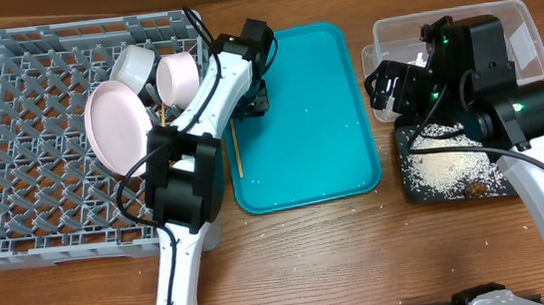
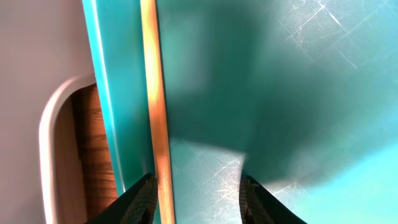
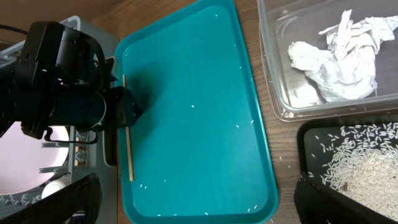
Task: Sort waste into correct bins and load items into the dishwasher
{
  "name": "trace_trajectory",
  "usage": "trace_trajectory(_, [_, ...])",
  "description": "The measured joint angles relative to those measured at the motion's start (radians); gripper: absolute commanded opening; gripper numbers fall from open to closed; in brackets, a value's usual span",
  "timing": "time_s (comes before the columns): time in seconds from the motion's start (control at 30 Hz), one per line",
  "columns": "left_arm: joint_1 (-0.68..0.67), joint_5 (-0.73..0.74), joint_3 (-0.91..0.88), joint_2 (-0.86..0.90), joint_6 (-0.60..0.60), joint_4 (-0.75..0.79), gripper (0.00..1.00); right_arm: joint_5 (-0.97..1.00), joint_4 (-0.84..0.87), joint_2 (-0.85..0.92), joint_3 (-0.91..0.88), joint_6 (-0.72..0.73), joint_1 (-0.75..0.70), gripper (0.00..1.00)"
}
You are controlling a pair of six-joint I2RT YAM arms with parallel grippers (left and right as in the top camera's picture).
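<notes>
A wooden chopstick (image 1: 236, 148) lies along the left edge of the teal tray (image 1: 319, 118). My left gripper (image 1: 253, 102) hovers low over it, open. In the left wrist view the chopstick (image 2: 155, 93) runs between the open fingers (image 2: 198, 193), close to the left one. My right gripper (image 1: 386, 83) is open and empty above the gap between the tray and the bins (image 3: 196, 199). The pale plate (image 1: 115, 128) and a white and a pale pink bowl stand in the grey dish rack (image 1: 11, 148). Crumpled tissue (image 3: 336, 59) lies in the clear tub (image 1: 529, 18). Rice (image 1: 443, 161) and a brown lump (image 1: 476, 190) lie in the black tray (image 1: 411, 194). The red wrapper and the cup are not visible.
A few loose rice grains (image 3: 194, 106) are scattered on the teal tray (image 3: 186, 74) and on the wood beside it. The dish rack's wall stands right against the tray's left edge. The left arm stretches over the rack's right side.
</notes>
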Motion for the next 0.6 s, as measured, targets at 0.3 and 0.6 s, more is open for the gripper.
trace_trajectory(0.3, [0.000,-0.020,-0.039,-0.018,0.000,0.035,0.47,0.000,0.000,0.000,0.000,0.000,0.000,1.00])
trace_trajectory(0.6, [0.006,0.003,-0.116,-0.055,-0.001,0.131,0.47,0.000,0.000,0.000,0.000,0.000,0.000,1.00])
